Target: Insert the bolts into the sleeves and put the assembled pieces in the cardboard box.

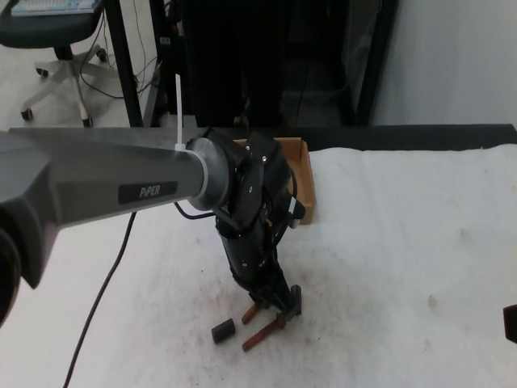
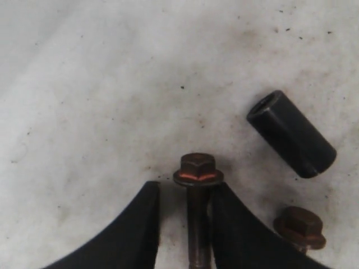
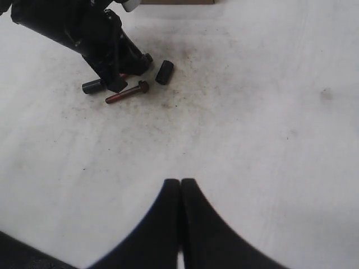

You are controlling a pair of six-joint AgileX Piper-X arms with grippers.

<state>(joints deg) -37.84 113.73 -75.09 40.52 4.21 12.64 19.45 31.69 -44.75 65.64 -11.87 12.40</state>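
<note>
Here the left gripper (image 2: 186,188) sets its jaws open astride a copper-coloured hex-head bolt (image 2: 198,218) on the white bench (image 2: 101,84). A black cylindrical sleeve (image 2: 291,134) lies near that bolt. The right gripper (image 3: 180,184), well apart from it, has its jaws closed and empty.

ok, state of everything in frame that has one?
first bolt: lying flat, unsleeved
second bolt: lying flat, unsleeved
first sleeve: on its side, no bolt in it
second sleeve: on its side, no bolt in it
left gripper: jaws open, straddling the first bolt
right gripper: jaws shut, empty
cardboard box: open-topped, contents hidden
</note>
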